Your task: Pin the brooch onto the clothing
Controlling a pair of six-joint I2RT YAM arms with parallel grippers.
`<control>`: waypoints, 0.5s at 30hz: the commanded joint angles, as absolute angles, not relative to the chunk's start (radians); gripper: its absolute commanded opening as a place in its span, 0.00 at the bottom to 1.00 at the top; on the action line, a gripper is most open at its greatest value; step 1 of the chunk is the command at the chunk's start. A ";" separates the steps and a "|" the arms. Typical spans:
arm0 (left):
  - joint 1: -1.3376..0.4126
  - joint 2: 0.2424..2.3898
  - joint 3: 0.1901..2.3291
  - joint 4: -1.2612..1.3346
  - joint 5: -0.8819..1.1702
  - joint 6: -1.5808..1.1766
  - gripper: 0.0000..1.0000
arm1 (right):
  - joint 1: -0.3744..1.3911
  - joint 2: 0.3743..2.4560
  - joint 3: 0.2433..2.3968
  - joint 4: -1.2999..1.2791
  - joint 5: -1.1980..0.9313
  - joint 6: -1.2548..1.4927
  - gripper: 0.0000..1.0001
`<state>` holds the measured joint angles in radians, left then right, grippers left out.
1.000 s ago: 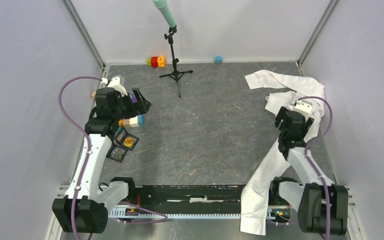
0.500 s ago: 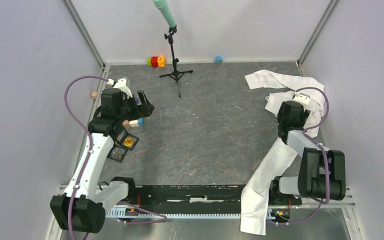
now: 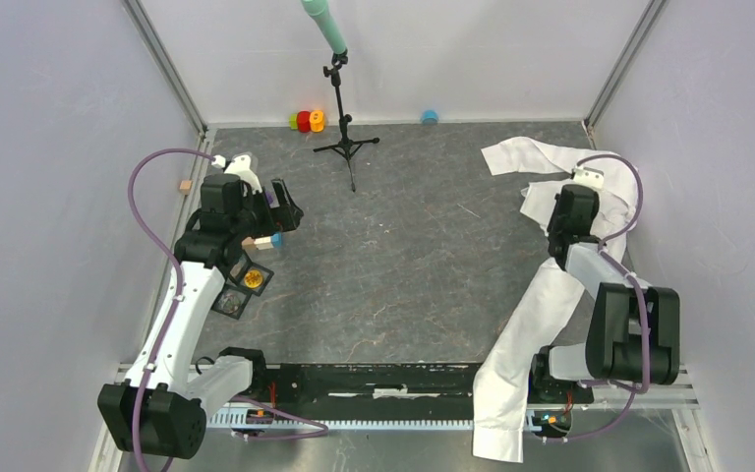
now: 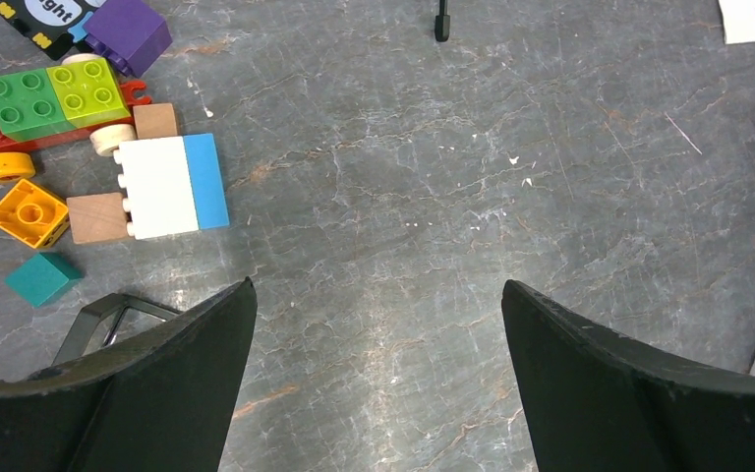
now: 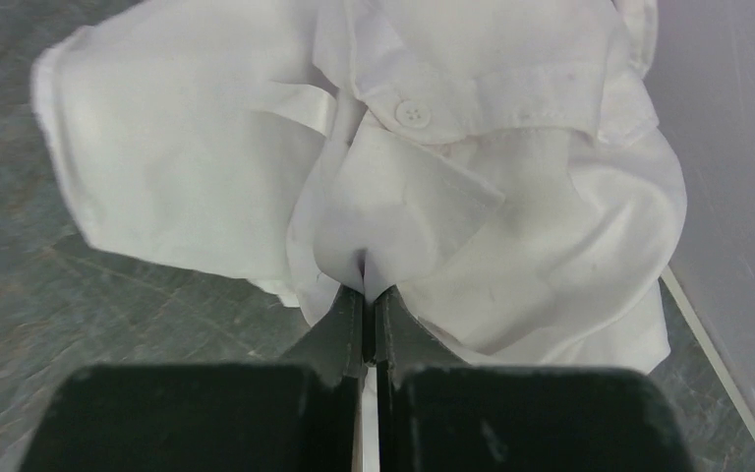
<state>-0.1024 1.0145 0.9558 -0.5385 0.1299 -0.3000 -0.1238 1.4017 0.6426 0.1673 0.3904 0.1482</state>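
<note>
Okay, right gripper: jaws pinched tight together on a raised fold of the shirt, with the thin cloth caught right at the tips.
Shirt by that gripper: bunched up directly in front of it. A button on a folded band sits just past the pinched fold, and the side wall is close on the gripper's right.
Shirt overall: from the top view it's a crumpled white heap under and around the right arm. One long part trails back behind the gripper and hangs off the near table edge.
Left gripper: jaws spread wide with nothing between them, hovering over bare grey table.
Tray: a black tray corner pokes out just beside the left finger.
Brooch: I think it's the little orange-gold blob in a black square tray behind the left gripper, tucked beside that arm and well apart from the shirt. It's too small to be sure.
Blocks: ahead and to the left of the left gripper. A white-and-blue brick touches a wooden cube, with a teal cube and a yellow brick nearby. Further out are green bricks on a red wheeled base and a purple block.
Stand: a black tripod well ahead of the left gripper, with a green tube on top.
Back wall: a red, orange and yellow block cluster and a small blue thing, both far from either gripper.
</note>
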 commanded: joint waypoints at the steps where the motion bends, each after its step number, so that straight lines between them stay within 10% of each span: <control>1: -0.107 0.999 0.976 -0.526 0.113 -0.259 1.00 | -0.073 1.253 0.744 0.126 0.225 0.109 0.00; 15: -0.104 0.965 0.946 -0.433 0.241 -0.209 1.00 | -0.005 1.112 1.347 0.116 -0.628 0.332 0.00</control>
<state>-0.1024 1.0103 0.9554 -0.5320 0.1352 -0.2649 -0.0238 1.1076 1.1610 -0.0010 -0.2787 0.2066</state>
